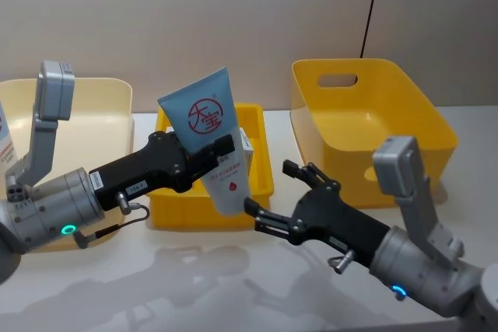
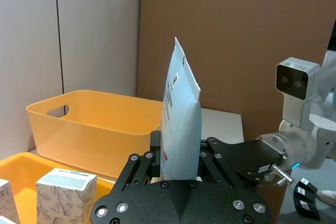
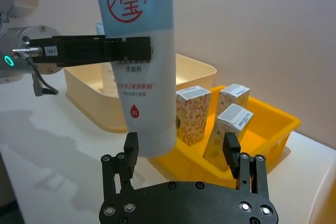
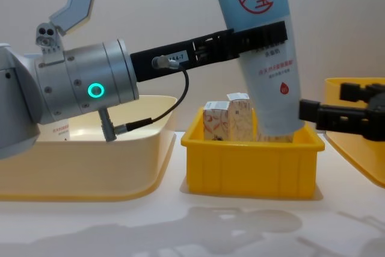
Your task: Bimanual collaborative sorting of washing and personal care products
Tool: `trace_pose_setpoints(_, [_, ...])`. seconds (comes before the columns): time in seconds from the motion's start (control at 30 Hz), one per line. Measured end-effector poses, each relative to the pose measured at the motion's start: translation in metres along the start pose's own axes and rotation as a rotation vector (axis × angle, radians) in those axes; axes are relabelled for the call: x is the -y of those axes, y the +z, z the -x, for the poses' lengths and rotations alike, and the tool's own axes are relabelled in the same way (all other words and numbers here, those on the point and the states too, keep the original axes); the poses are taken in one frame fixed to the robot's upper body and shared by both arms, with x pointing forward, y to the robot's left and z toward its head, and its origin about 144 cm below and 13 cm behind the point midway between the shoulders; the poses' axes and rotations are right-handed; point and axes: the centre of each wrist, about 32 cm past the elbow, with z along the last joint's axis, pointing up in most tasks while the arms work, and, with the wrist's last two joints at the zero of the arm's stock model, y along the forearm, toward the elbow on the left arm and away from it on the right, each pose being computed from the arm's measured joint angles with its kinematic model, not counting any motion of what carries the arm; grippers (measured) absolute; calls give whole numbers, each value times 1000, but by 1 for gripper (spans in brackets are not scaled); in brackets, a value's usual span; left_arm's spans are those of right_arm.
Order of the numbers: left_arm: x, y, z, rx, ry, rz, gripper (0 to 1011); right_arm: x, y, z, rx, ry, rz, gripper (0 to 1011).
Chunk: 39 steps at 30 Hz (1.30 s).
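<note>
Your left gripper (image 1: 220,153) reaches in from 9 o'clock in the head view. Its jaws are clamped tight across the middle of the tall pale-blue plastic squeeze tube (image 1: 204,114) with the red round logo and red drop mark. The tube is held clear of the desk (image 1: 194,270), nearly upright, with the crimped end at 12 o'clock and the blunt cap end at 6 o'clock. In the chest view the tube (image 4: 260,4) hangs over the 3 o'clock part of the small bright-yellow rectangular plastic tray (image 4: 249,167), and its lower end shows just above the tray's front wall.

Your right gripper (image 1: 271,188) sits at 4 o'clock from the tube, low over the desk. Its jaws are spread wide and hold nothing. In the right wrist view one finger (image 3: 131,148) stands just beside the tube's cap end. You cannot tell whether they touch.

The small white cartons printed with orange-red squiggles (image 3: 192,114) stand upright inside the tray, behind the tube.

A shallow cream plastic bin (image 1: 101,114) lies at 9 o'clock from the tray. A deep yellow plastic bin with a handle slot (image 1: 373,99) lies at 3 o'clock from the tray.
</note>
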Motion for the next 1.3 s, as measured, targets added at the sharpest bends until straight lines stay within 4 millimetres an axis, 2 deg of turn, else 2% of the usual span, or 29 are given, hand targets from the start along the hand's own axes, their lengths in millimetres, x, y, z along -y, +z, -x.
trace_pose_setpoints(0.7, [0, 0, 0, 0, 0, 0, 301, -53, 3, -1, 50, 124, -12, 1001])
trace_pose_setpoints(1.1, [0, 0, 0, 0, 1, 0, 301, -72, 5, 1, 71, 155, -15, 1001])
trace_pose_setpoints(1.3, [0, 0, 0, 0, 1, 0, 301, -78, 5, 2, 77, 161, -17, 884])
